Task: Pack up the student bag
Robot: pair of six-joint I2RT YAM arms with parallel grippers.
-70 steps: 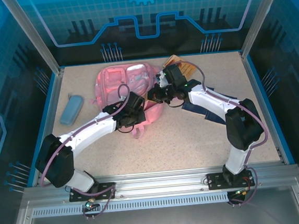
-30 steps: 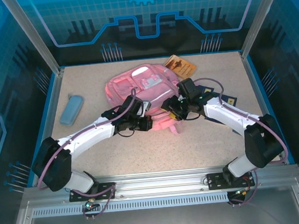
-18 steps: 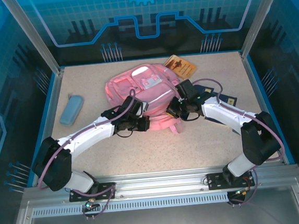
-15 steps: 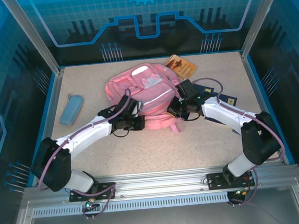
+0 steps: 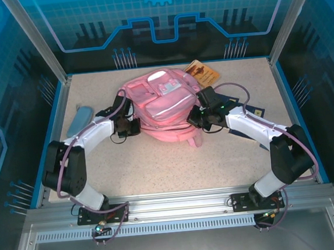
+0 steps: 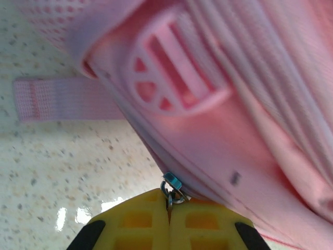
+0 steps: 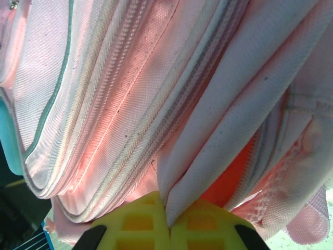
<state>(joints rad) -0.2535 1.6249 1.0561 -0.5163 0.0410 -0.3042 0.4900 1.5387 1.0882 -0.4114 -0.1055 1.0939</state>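
The student bag [image 5: 162,105], a big pink backpack, lies in the middle of the table with its front pockets facing up. My left gripper [image 5: 133,126] sits at its left edge. In the left wrist view that gripper [image 6: 169,208] is shut on a small metal zipper pull [image 6: 171,188] at the bag's seam [image 6: 244,120]. My right gripper [image 5: 194,118] is at the bag's right side. The right wrist view has this gripper [image 7: 168,216] shut on a pinched fold of pink fabric [image 7: 208,156] beside a zipper line.
A light-blue pencil case [image 5: 80,120] lies at the far left, partly behind my left arm. A brown booklet [image 5: 202,72] rests behind the bag. Dark blue flat items [image 5: 238,106] lie under my right arm. A loose pink strap [image 6: 62,99] lies on the speckled table [image 5: 159,166].
My left gripper has swept leftward along the bag's near edge to its left side, still pinching the zipper pull. The right gripper has stayed on the bag's right side.
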